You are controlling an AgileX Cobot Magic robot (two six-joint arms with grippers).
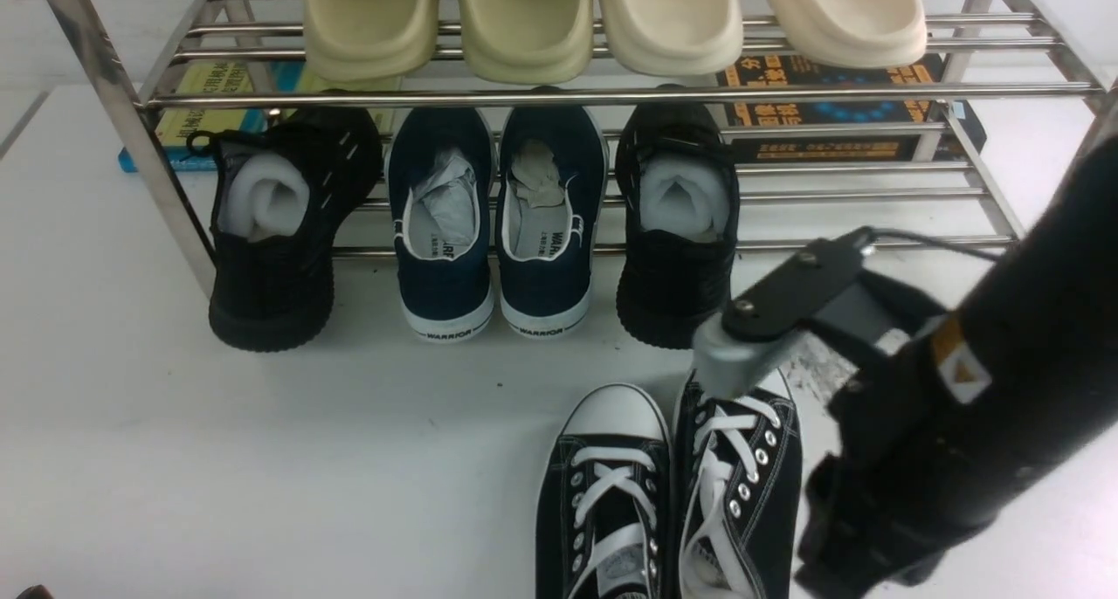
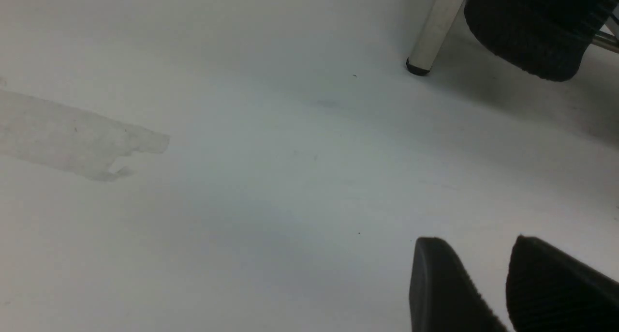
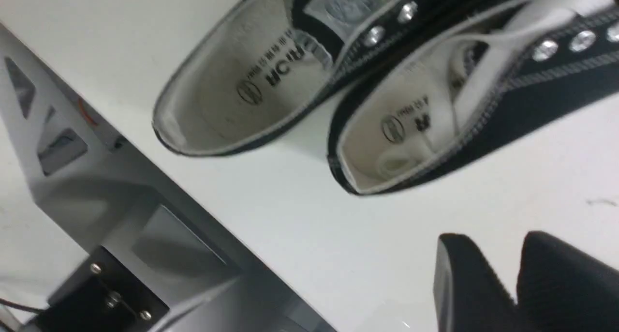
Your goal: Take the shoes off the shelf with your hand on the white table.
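Note:
The shoes, black canvas sneakers with white laces and toe caps, stand side by side on the white table (image 1: 262,459) in front of the shelf (image 1: 611,97): one (image 1: 607,485) on the left, the other (image 1: 738,485) on the right. In the right wrist view their heel openings (image 3: 251,80) (image 3: 483,95) face the camera. My right arm (image 1: 961,389) hangs over the right-hand sneaker. The right gripper (image 3: 488,237) is just to the right of the right-hand sneaker, its fingertips slightly apart with only table between them. The left gripper (image 2: 476,240) is open above bare table.
On the lower tier are two black knit shoes (image 1: 271,232) (image 1: 677,223) and two navy slip-ons (image 1: 441,223) (image 1: 550,215). Beige slippers (image 1: 524,14) sit on the upper tier, with books (image 1: 821,101) behind. A shelf leg (image 2: 433,32) and a knit shoe (image 2: 532,27) show in the left wrist view.

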